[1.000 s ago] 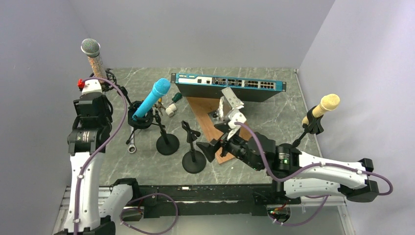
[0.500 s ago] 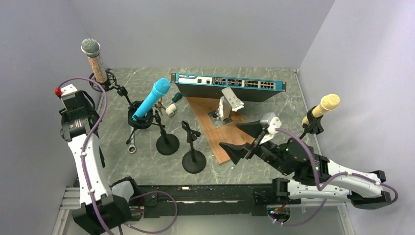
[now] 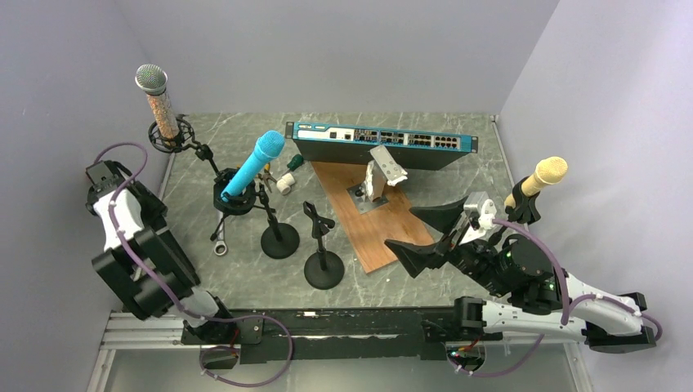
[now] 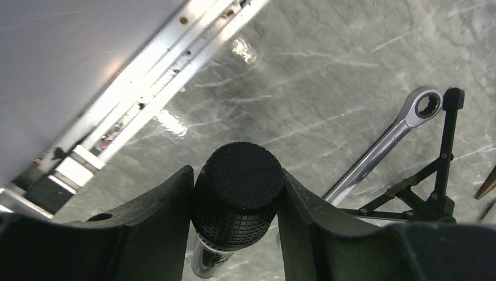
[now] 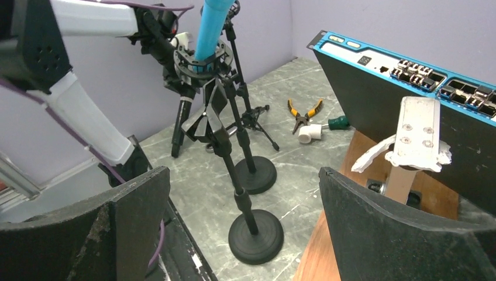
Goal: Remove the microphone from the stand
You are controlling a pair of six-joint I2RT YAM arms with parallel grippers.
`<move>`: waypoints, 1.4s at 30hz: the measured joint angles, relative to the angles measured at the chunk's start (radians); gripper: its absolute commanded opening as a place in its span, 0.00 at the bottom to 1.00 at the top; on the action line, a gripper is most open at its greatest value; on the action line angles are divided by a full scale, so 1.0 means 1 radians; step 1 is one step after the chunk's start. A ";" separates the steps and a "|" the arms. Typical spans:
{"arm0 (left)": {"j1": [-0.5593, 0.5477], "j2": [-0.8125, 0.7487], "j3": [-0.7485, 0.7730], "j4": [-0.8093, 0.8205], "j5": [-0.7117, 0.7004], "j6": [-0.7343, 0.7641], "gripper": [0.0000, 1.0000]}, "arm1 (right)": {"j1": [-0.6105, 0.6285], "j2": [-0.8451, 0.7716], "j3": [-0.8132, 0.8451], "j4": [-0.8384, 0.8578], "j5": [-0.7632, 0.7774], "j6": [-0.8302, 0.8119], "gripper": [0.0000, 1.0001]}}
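Left wrist view first: the left fingers (image 4: pixel 155 219) are clamped on both sides of a black microphone (image 4: pixel 238 175), its mesh head up at the lens and its body hanging down over bare marble. It's off any stand, held over the table (image 4: pixel 327 76). Just past it runs the table's left edge, a bright metal rail (image 4: pixel 146 79) hard against the wall, so it's tight on that side. Toward the middle there's open marble, then a ratchet wrench (image 4: pixel 380 152) lying flat, its ring end beside a black tripod leg (image 4: pixel 447 146).

Top external view: the left arm is folded back by the left wall, and the microphone is lost against it; I can't pick it out with confidence. The empty clip stand (image 3: pixel 324 269) sits near the front, just beside a second round-based stand (image 3: pixel 279 242). Behind them the blue microphone (image 3: pixel 253 163) tilts in its mount.

The right fingers (image 3: pixel 437 214) are spread as wide as they go, holding nothing, over the near end of the wooden board (image 3: pixel 335 175). Free marble lies to their right, up to the yellow microphone (image 3: pixel 549 173) at the right edge. A network switch (image 3: pixel 384 147) closes off the back.
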 measured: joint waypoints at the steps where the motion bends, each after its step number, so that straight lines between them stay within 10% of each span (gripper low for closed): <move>1: -0.001 0.030 0.011 -0.012 0.014 -0.010 0.00 | 0.000 -0.001 -0.002 -0.001 0.000 0.000 1.00; 17: -0.077 0.242 -0.002 -0.012 0.109 -0.105 0.18 | 0.000 0.054 -0.003 -0.008 0.022 0.000 1.00; 28: -0.093 0.246 -0.058 0.047 0.130 -0.158 0.91 | 0.000 0.128 0.016 -0.047 0.046 0.011 1.00; 42: -0.113 -0.357 -0.291 0.117 0.184 -0.237 0.99 | 0.000 0.306 0.187 -0.095 -0.004 0.077 0.99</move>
